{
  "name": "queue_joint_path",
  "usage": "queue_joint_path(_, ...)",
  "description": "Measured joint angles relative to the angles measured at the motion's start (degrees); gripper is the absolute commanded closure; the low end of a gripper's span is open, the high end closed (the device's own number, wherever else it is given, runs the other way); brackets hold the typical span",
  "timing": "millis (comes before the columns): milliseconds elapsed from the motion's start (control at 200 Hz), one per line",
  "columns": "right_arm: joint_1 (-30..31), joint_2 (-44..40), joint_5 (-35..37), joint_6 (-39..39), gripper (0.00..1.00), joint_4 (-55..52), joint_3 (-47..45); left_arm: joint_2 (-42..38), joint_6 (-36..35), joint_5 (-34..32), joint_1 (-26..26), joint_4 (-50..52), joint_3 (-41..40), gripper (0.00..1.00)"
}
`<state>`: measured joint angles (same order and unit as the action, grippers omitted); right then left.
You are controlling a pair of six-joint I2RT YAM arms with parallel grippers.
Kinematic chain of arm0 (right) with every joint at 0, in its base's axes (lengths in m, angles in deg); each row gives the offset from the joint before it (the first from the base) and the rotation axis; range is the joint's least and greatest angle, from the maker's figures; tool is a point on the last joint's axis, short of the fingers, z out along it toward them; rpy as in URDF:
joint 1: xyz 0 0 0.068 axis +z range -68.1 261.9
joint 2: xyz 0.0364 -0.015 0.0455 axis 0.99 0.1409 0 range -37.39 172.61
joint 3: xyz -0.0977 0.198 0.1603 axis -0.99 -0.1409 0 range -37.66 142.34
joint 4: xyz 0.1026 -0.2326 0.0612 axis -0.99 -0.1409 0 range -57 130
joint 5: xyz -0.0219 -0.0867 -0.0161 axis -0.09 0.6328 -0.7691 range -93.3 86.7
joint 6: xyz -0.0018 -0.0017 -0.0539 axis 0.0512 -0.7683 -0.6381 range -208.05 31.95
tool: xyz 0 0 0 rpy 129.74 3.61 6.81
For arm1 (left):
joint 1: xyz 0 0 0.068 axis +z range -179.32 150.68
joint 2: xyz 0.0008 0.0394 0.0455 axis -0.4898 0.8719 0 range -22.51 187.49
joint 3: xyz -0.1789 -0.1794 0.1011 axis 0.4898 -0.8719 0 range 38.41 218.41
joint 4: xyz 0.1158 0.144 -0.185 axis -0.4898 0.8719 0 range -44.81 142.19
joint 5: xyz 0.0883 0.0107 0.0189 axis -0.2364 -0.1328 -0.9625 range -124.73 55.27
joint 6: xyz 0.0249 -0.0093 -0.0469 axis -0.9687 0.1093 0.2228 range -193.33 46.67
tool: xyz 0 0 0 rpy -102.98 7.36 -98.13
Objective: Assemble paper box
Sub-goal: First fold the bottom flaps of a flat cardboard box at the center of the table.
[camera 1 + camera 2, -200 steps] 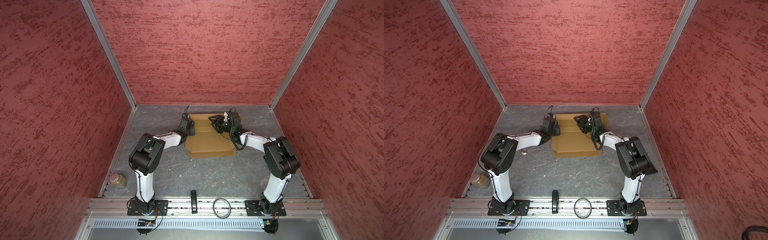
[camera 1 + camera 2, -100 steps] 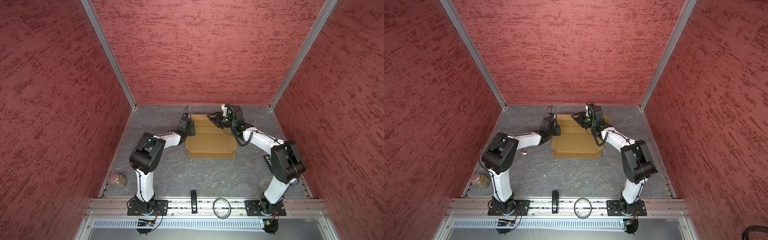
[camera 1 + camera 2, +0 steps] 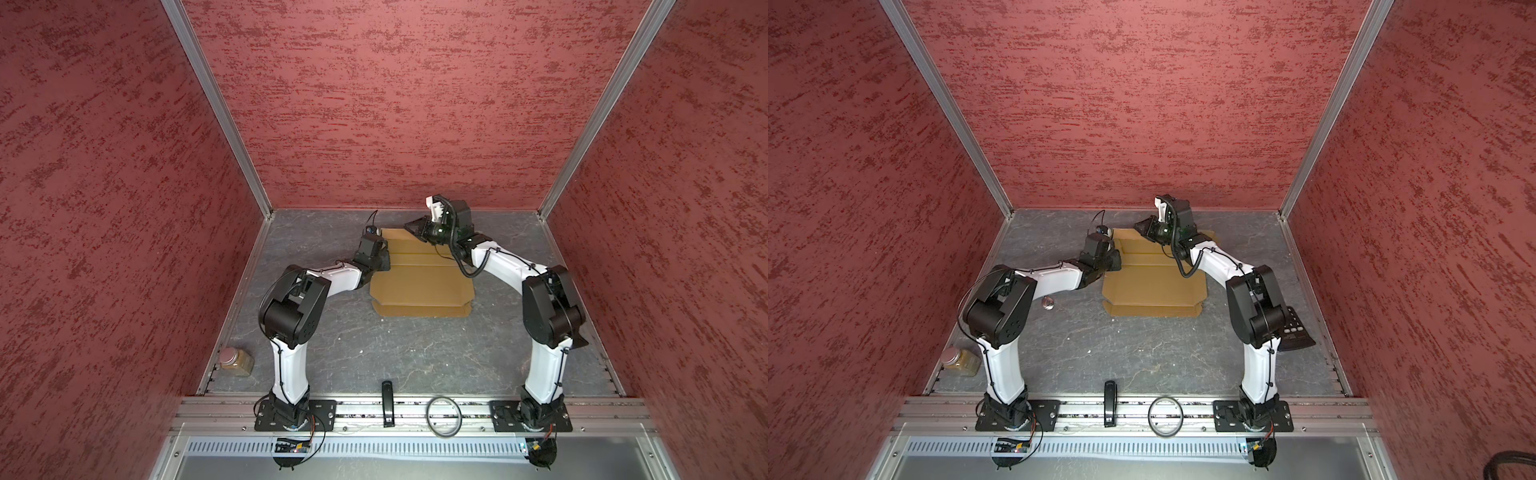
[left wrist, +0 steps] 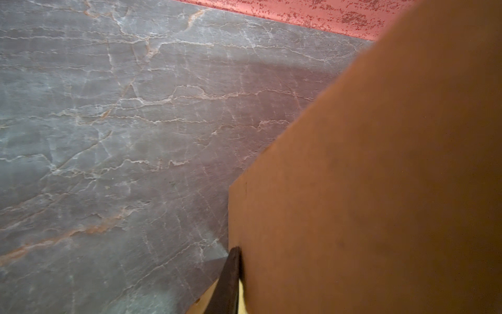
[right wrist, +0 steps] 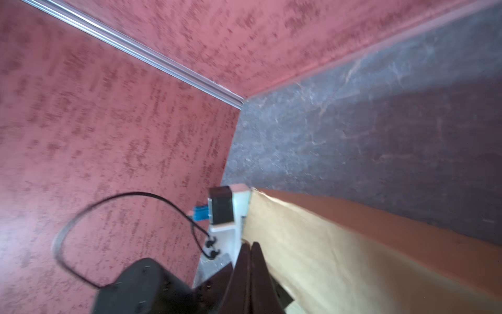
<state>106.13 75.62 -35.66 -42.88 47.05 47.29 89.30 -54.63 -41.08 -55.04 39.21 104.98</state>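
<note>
The paper box (image 3: 419, 278) (image 3: 1152, 286) is a tan cardboard sheet with creased flaps, lying mostly flat at the back middle of the grey table. My left gripper (image 3: 384, 262) (image 3: 1115, 262) sits low at its left edge. In the left wrist view one dark finger (image 4: 231, 274) presses against a raised flap (image 4: 380, 190); the other finger is hidden behind it. My right gripper (image 3: 410, 226) (image 3: 1139, 226) hovers above the box's far edge. Its fingers are together with nothing between them in the right wrist view (image 5: 249, 246), beside the cardboard (image 5: 326, 258).
Red walls close in the table on three sides. A jar (image 3: 236, 360) stands at the front left. A black bar (image 3: 386, 401) and a ring (image 3: 444, 415) lie on the front rail. A small round metal piece (image 3: 1047, 304) and a black keypad (image 3: 1293, 332) sit under the arms.
My right gripper has shut and has lifted off the box, moving back and to the left. The left gripper has stayed at the box's left edge.
</note>
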Motion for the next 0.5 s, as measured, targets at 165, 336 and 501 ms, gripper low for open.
queue_joint_path(165,1.36,2.05,0.0,-1.77,0.95,-1.07,0.42,0.63,0.59,-0.11,-0.02,1.03,1.01,0.84)
queue_joint_path(336,1.92,2.36,0.0,-2.36,0.96,-1.18,0.44,0.81,1.03,-0.33,-0.35,2.08,1.75,0.82)
queue_joint_path(501,1.92,2.95,0.09,-2.34,0.96,-0.83,0.52,0.98,1.07,-1.18,-0.7,3.39,2.51,0.8)
